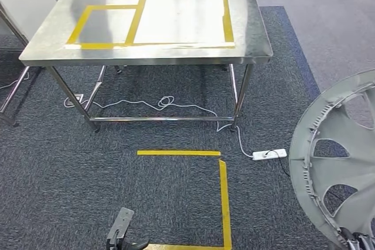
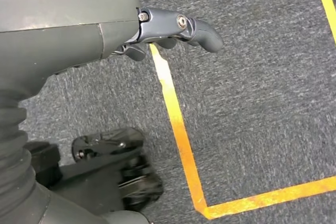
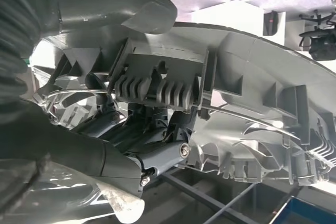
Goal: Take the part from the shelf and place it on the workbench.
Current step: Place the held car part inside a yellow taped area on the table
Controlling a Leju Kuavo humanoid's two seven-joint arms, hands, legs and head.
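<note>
Carrying grey wheel cover [image 1: 338,162] upright, right hand [image 3: 130,129] gripping its rim, prob. for clearance toward steel workbench [image 1: 146,57]; left hand [image 2: 174,27] hangs empty, fingers loose.

A steel desk [image 1: 146,51] stands on grey carpet floor [image 1: 53,185], its top marked with two adjoining yellow tape rectangles [image 1: 154,16] (the larger on the right). On the floor lie a white cable [image 1: 163,103], a power strip [image 1: 269,154] and yellow floor tape [image 1: 223,203].
</note>
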